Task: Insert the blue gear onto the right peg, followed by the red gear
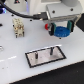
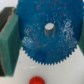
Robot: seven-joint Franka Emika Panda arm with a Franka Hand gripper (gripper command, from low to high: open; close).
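Clearly, I had the blue gear [image 1: 61,32] in the gripper [image 1: 60,30], carried in the air above the white table [image 1: 15,60] and well apart from the black-rimmed plate [image 1: 46,56], off toward the exterior view's right and farther back. From the wrist view the jaws were pinching the gear by its rim, a teal finger [image 2: 9,44] pressed against one side of the toothed disc [image 2: 45,35], its hub hole showing pale at the centre. My judgement was that the step in hand was carrying the gear over to the right peg [image 1: 51,50], and that doing it well meant keeping the disc level, bringing the hub hole squarely above the pin before descending, and lowering slowly so the bore would not catch on the tip. The red gear [image 2: 35,80] sat just beyond the blue gear's teeth in the wrist view; in the exterior view I saw only a small red patch [image 1: 48,25] beside the gripper, and could not tell its shape. The plate and both pins were out of the wrist view entirely, so I had no close check on alignment. Both pegs were thin and blurred in the exterior view, the left peg [image 1: 39,52] hardly clearer. The second finger was cut off at the frame edge.
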